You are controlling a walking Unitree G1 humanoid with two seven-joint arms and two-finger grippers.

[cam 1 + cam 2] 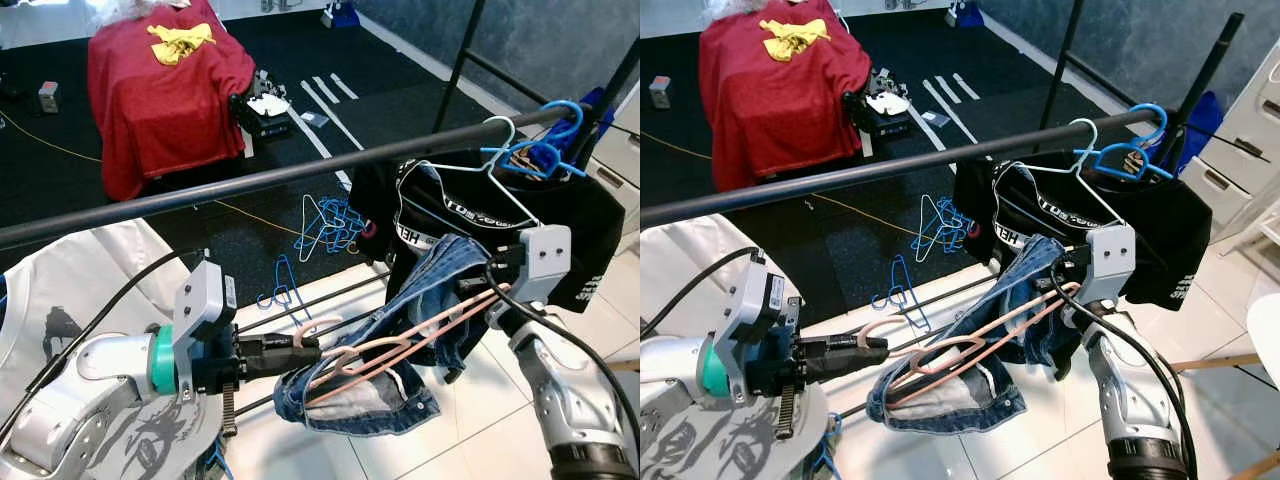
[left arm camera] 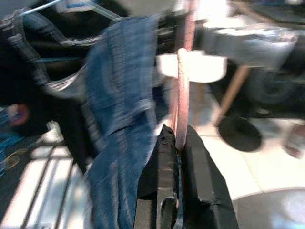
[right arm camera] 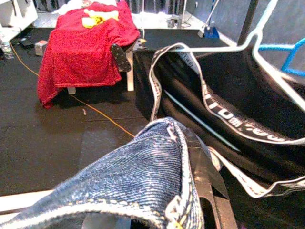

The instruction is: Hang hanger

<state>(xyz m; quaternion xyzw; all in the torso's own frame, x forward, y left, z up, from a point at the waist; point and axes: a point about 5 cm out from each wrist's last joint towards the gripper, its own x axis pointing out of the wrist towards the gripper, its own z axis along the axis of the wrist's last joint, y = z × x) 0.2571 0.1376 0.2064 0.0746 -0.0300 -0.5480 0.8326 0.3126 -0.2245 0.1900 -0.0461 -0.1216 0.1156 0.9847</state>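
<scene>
I have the pink hanger [image 1: 400,350] slung between my two grippers, below and on the near side of the dark rail [image 1: 280,180], with one end of it inside the waist of the denim shorts [image 1: 400,340], which sag toward the floor. Its hook [image 1: 318,327] lies near my left fingertips, pointing left rather than up, so it is not on the rail yet.

My left gripper [image 2: 175,143] is pinched tight on the hanger's pink bar; the wrist view shows the fingers [image 2: 164,157] closed with the bar squeezed between them. My right gripper [image 1: 478,284] sits at the hanger's other end, but denim covers the fingers, so I cannot tell how they stand or whether they truly grip.

On the right stretch of rail a black garment [image 1: 560,220] already hangs on a white hanger [image 1: 500,160], with blue hangers [image 1: 545,140] bunched at the far right end. A white printed shirt [image 1: 90,300] hangs to the left. More blue hangers [image 1: 325,225] lie on the dark floor beyond, and a red cloth [image 1: 160,90] covers something far back.

I judge this to be the step of fitting the hanger into the shorts' waist. After that I'd need to turn the hook upright, lift it above the rail, and drop it into the open stretch between the shirt and the black garment, watching that the shorts don't slide off.
</scene>
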